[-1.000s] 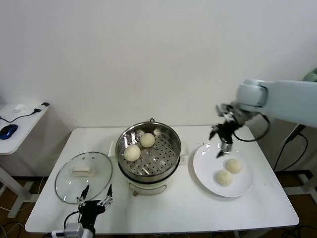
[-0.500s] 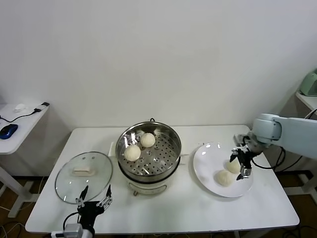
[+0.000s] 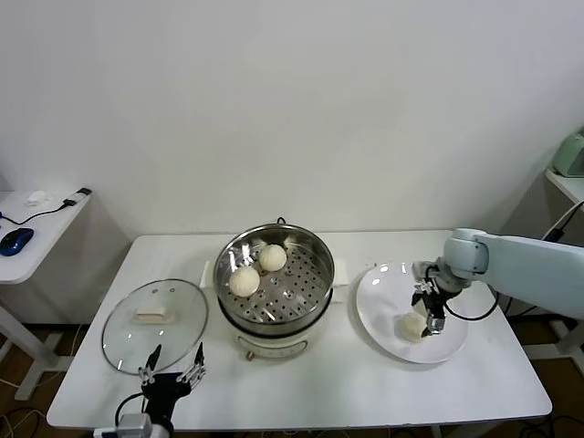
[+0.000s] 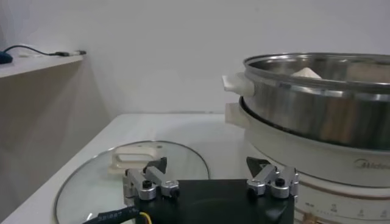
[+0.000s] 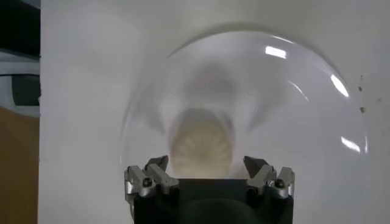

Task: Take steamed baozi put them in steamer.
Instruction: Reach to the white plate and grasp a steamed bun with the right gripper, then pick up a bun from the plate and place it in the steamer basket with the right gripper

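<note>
Table (image 3: 365, 383), glass lid (image 3: 155, 324) beside steamer (image 3: 274, 278)

White tabletop (image 3: 347, 388) carrying three things: glass lid (image 3: 153, 325) on the left, steamer (image 3: 273, 290) centre, white plate (image 3: 383, 301) on the right.

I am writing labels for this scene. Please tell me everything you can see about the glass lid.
The glass lid is round, clear and slightly domed, with a thin metal rim and a flat white handle at its centre. It lies handle up on the white table, beside the steamer on the robot's left. The open left gripper hovers at its near edge; contact is unclear.
</note>
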